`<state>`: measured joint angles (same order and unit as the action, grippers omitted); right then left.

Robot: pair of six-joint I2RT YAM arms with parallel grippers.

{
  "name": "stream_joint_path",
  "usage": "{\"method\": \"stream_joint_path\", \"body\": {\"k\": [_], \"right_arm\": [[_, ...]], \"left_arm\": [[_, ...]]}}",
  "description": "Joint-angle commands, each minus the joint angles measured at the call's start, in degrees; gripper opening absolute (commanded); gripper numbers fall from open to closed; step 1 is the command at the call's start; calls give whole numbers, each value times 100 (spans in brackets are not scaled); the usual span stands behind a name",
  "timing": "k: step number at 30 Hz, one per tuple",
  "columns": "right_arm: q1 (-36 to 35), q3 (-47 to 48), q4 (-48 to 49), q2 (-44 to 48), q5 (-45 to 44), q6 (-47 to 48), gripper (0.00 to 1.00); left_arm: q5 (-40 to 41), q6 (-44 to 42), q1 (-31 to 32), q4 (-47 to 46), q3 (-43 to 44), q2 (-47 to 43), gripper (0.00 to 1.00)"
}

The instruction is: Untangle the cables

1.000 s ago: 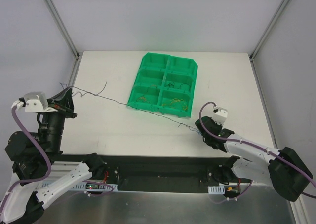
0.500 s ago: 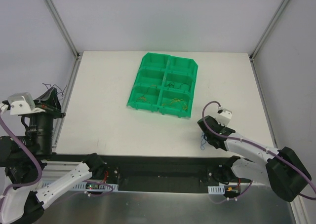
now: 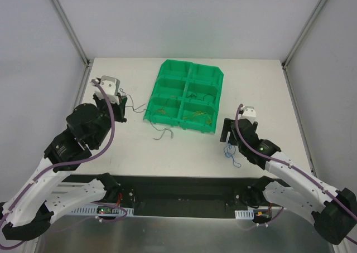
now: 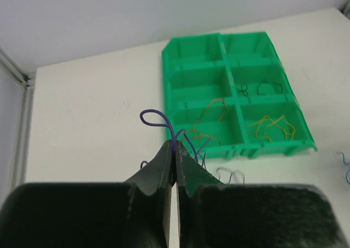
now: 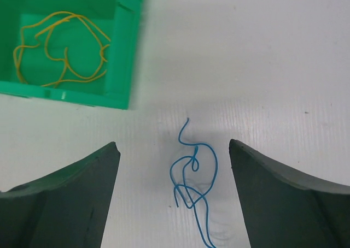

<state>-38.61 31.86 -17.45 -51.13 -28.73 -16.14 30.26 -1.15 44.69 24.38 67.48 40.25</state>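
My left gripper (image 4: 174, 145) is shut on a thin purple cable (image 4: 157, 116), whose loops stick out past the fingertips. From above, this gripper (image 3: 120, 109) hovers just left of the green tray (image 3: 167, 69). A blue cable (image 5: 192, 174) lies curled on the white table, and my right gripper (image 5: 172, 145) stands open above it, one finger on each side and not touching it. The top view shows the same blue cable (image 3: 230, 152) under the right gripper (image 3: 230, 137). The purple cable's far end hangs in front of the tray.
The green tray has several compartments. Yellow cable (image 5: 60, 46) and orange cable (image 4: 210, 119) lie in the near ones, black cable (image 4: 262, 87) in a middle one. The tray's near corner (image 5: 123, 103) is close to the right gripper. Metal frame posts stand at the table's far corners.
The cables, stretched taut between both grippers a second ago, have parted. My right gripper opened and dropped the blue cable. My left arm swung from the far left in beside the tray, carrying the purple cable.
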Motion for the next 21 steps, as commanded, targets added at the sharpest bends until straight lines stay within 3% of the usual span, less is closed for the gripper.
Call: {"method": "stream_joint_path", "body": {"k": [1,7,13,21], "right_arm": [[-6,356,-224,297,595,805,84],[-6,216,206,341,1185,771,84],[-120,-21,875,174,1914,586,84],[-647,-65,1103,-159,1915,445,84]], "left_arm": [[-713,659,40,383,300,158,0],[-1662,1317,40,497,125,369,0],[-2814,2232,31,235,-708,984,0],[-2780,2531,31,-556,-1773,1792,0]]}}
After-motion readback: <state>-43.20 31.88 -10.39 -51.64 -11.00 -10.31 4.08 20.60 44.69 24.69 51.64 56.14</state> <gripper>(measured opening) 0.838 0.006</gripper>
